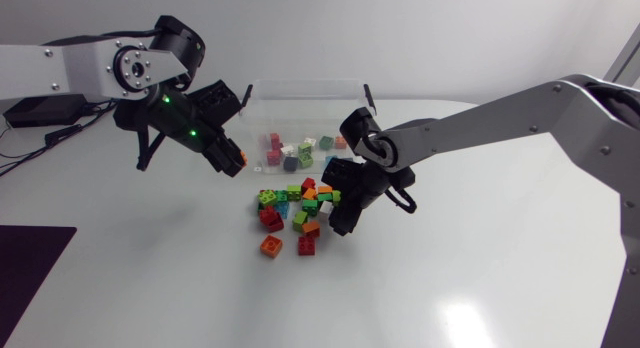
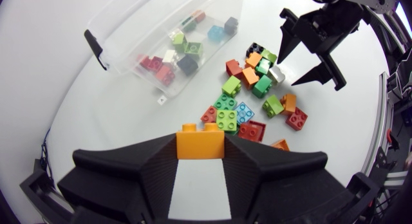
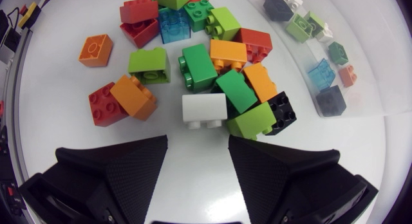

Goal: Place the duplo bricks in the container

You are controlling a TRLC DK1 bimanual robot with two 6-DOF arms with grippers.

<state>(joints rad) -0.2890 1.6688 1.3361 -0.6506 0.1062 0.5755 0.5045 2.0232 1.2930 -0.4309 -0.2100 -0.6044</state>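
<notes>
White table (image 1: pixel 480 278), clear container (image 1: pixel 300 88) on it with several bricks already inside. Left gripper (image 1: pixel 232 158) hangs just beside the container, outside its wall, clamped on an orange brick (image 2: pixel 201 141) by the fingertips only. Right gripper (image 3: pixel 198 139) is spread wide over the pile (image 1: pixel 295 213) near the container, with a white brick (image 3: pixel 205 109) just ahead of its gap.

Risks: the shallow grip may slip, and release short of the wall drops the brick on the table. Wide fingers may scatter neighbouring bricks.

Markings: the sticker (image 2: pixel 161 98) on the container is too small to read.
</notes>
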